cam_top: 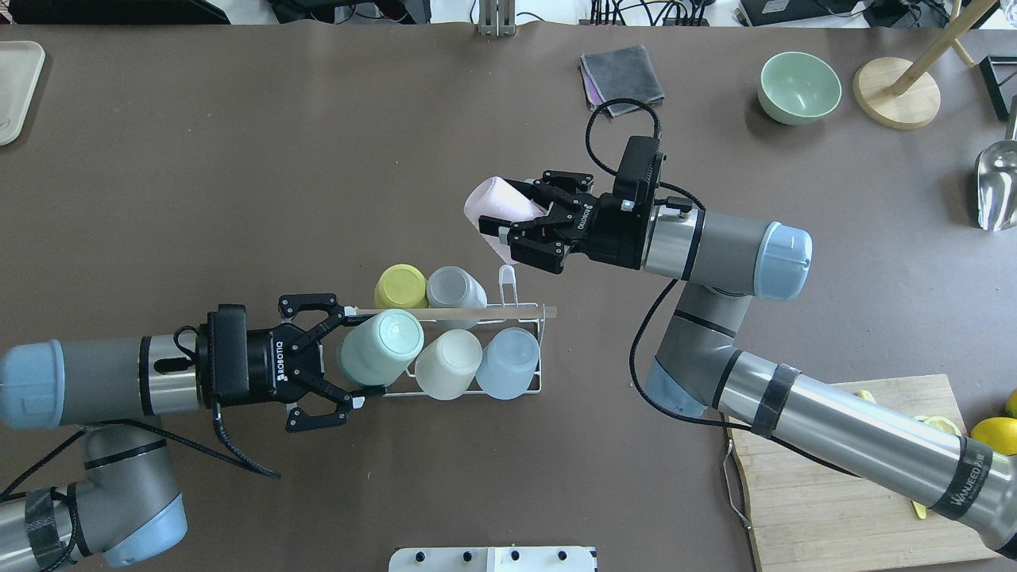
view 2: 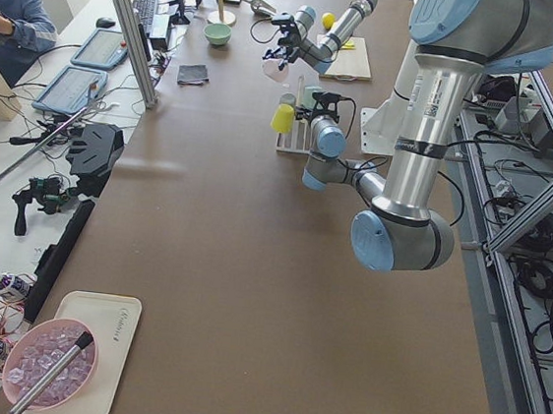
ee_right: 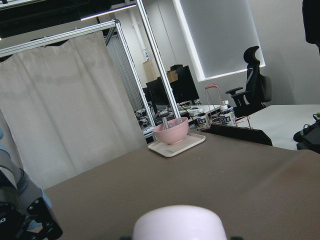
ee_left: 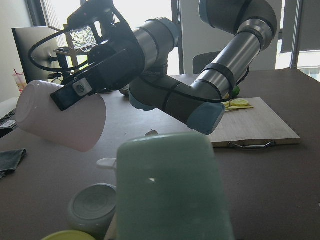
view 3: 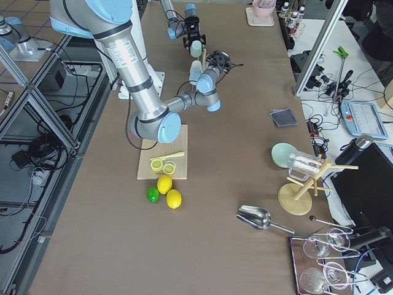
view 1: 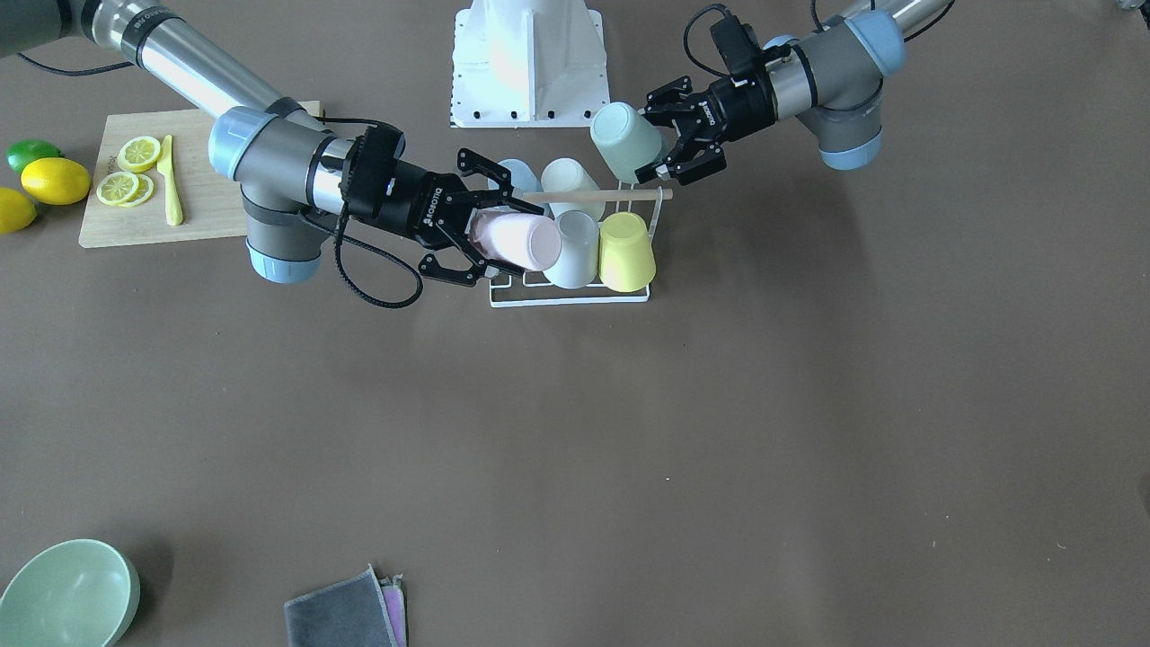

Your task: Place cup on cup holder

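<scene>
The cup holder (cam_top: 477,393) is a white wire rack with a wooden rod handle (cam_top: 453,314). Yellow (cam_top: 401,286), grey (cam_top: 455,287), cream (cam_top: 447,364) and blue (cam_top: 508,362) cups sit upside down on it. A mint cup (cam_top: 381,347) leans on its left near corner. My left gripper (cam_top: 352,357) is open, its fingers either side of the mint cup's mouth. My right gripper (cam_top: 516,214) is shut on a pink cup (cam_top: 496,208), held tilted in the air above the rack's empty far prong (cam_top: 506,278). The front view shows the pink cup (view 1: 517,241) and the mint cup (view 1: 626,142).
A cutting board (view 1: 207,193) with lemon slices and a yellow knife lies beside my right arm, with lemons (view 1: 54,180) beyond it. A green bowl (cam_top: 798,87), a grey cloth (cam_top: 624,71) and a wooden stand (cam_top: 898,99) sit at the far side.
</scene>
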